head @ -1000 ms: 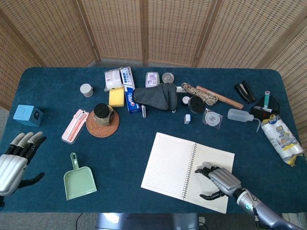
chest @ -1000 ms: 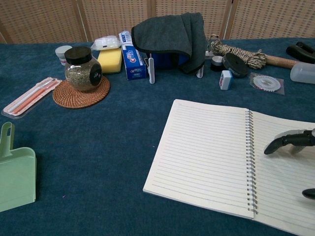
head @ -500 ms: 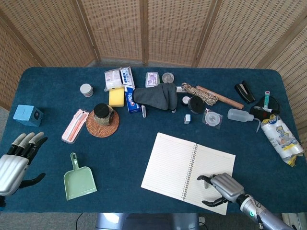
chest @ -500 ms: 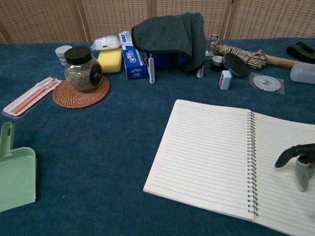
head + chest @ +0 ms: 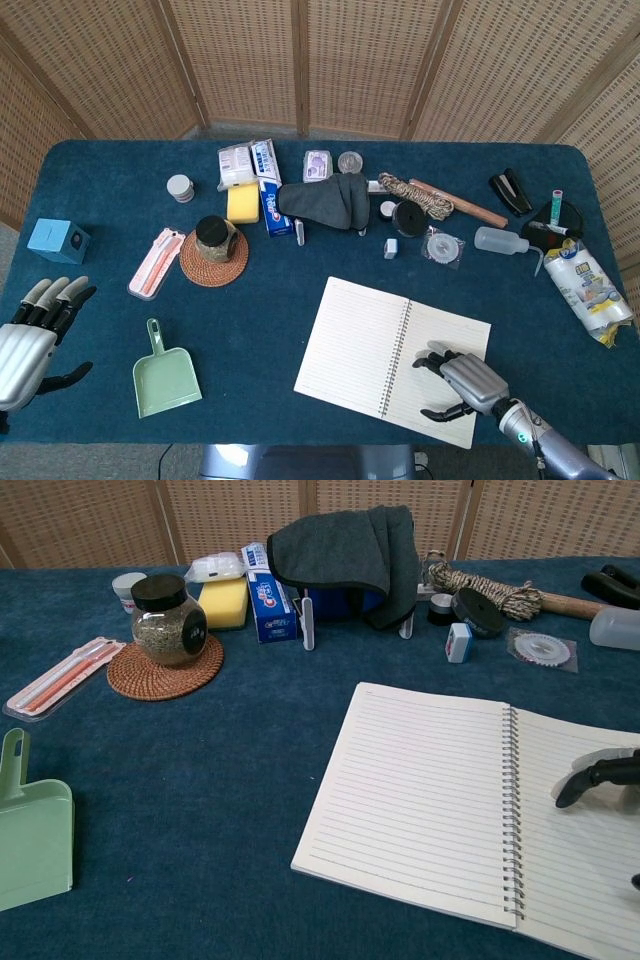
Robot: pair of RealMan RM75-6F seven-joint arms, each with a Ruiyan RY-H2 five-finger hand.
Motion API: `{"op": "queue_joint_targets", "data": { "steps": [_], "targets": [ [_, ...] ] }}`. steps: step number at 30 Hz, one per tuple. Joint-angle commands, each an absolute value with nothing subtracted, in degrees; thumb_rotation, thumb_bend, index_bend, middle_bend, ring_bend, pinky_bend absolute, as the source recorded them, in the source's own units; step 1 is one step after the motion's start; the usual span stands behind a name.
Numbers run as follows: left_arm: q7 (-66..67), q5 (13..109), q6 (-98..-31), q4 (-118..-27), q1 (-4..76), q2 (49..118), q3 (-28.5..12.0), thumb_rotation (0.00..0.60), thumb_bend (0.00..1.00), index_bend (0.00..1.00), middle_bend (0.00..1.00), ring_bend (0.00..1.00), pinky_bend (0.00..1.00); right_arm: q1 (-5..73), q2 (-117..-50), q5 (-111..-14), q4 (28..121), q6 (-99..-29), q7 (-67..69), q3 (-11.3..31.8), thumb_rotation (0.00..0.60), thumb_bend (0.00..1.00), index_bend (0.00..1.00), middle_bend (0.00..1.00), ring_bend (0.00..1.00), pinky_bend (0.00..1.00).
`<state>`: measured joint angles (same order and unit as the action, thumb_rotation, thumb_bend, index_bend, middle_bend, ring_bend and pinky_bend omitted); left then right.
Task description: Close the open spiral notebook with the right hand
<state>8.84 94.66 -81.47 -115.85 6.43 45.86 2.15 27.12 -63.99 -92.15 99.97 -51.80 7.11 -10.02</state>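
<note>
The spiral notebook (image 5: 362, 343) (image 5: 425, 790) lies open and flat on the blue table, lined pages up, its wire spine (image 5: 395, 357) (image 5: 510, 810) running front to back. My right hand (image 5: 460, 384) (image 5: 603, 774) hovers over the right page near its front edge, fingers apart and bent, holding nothing. In the chest view only its dark fingertips show at the right border. My left hand (image 5: 30, 338) hangs off the table's front left corner, fingers spread and empty; the chest view does not show it.
A green dustpan (image 5: 164, 377) (image 5: 30, 830) lies front left. A jar on a woven coaster (image 5: 213, 255) (image 5: 165, 665), a pink toothbrush case (image 5: 155, 262), a sponge (image 5: 242, 201), a dark cloth (image 5: 325, 200) and a squeeze bottle (image 5: 505, 241) lie beyond the notebook.
My right hand slid back toward the page's front edge, then came forward a little over the right page. The notebook has shifted slightly to the right; the left hand has not moved.
</note>
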Motion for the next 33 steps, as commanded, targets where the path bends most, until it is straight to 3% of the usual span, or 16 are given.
{"op": "queue_joint_targets", "data": {
  "steps": [1, 6, 13, 26, 33],
  "targets": [
    [8.9, 94.6, -81.5, -115.9, 6.4, 45.8, 2.2, 0.6, 0.15, 0.0, 0.0, 0.0, 0.01, 27.1, -64.2, -92.0, 99.7, -51.5, 7.0, -10.2, 0.3, 0.28, 0.18, 0.19, 0.05, 0.28],
    [9.1, 94.8, -81.4, -116.2, 6.5, 45.8, 2.1, 0.6, 0.15, 0.0, 0.0, 0.0, 0.01, 26.8, -63.7, -93.2, 100.0, -52.1, 6.8, -10.9, 0.301, 0.28, 0.19, 0.33, 0.12, 0.32],
    [9.2, 94.8, -81.0, -116.1, 6.6, 46.2, 2.2, 0.6, 0.15, 0.0, 0.0, 0.0, 0.01, 26.2, -62.6, -94.7, 100.8, -52.6, 6.7, -12.3, 0.296, 0.28, 0.2, 0.39, 0.21, 0.41],
    [9.5, 94.5, -80.5, -116.0, 6.9, 46.9, 2.0, 0.6, 0.15, 0.0, 0.0, 0.0, 0.01, 24.3, -59.4, -98.4, 103.7, -56.8, 5.3, -13.9, 0.286, 0.28, 0.21, 0.41, 0.27, 0.46],
    [9.5, 94.6, -80.6, -115.8, 6.8, 47.0, 2.1, 0.6, 0.15, 0.0, 0.0, 0.0, 0.01, 21.1, -60.4, -101.7, 101.3, -64.1, 3.1, -13.3, 0.251, 0.32, 0.2, 0.32, 0.29, 0.47]
  ]
}}
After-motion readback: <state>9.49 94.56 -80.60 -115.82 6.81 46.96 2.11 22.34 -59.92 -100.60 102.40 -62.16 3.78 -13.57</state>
